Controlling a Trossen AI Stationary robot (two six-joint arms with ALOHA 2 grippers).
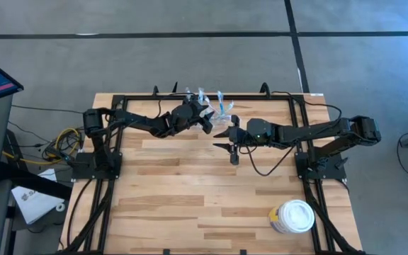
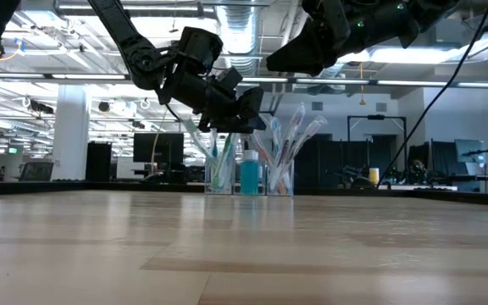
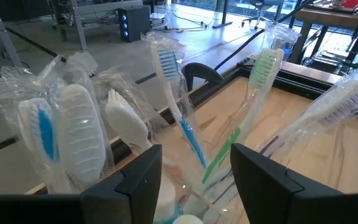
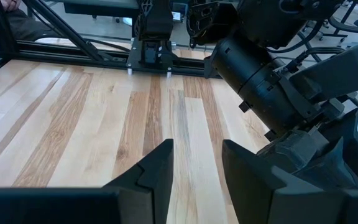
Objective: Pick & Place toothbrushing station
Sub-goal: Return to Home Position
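A round tub with a white lid [image 1: 292, 216] sits on the light wooden table [image 1: 176, 191], at the near edge on the right side. It is well apart from everything else.

Farther in, over the middle of the table, hangs the right gripper [image 1: 223, 139]. Its two dark fingers are spread apart, and there is nothing between them. The right wrist view shows only bare wood between them.

A little farther back and to the left is the left gripper [image 1: 207, 122]. It is up in the air, just in front of the toothbrushing station and above its brushes. Its jaws are partly open too, and they hold nothing [image 3: 194, 180].

The small clear plastic toothbrushing station [image 2: 271, 188] stands on the table at the far edge, near the middle. A small blue mouthwash bottle [image 2: 249, 174] stands upright in its middle. Toothbrushes in clear wrappers lean out on both sides of the bottle. One is a blue and white toothbrush [image 3: 169, 81], one is a green toothbrush [image 3: 260, 81], and one is a white toothbrush [image 3: 347, 99].
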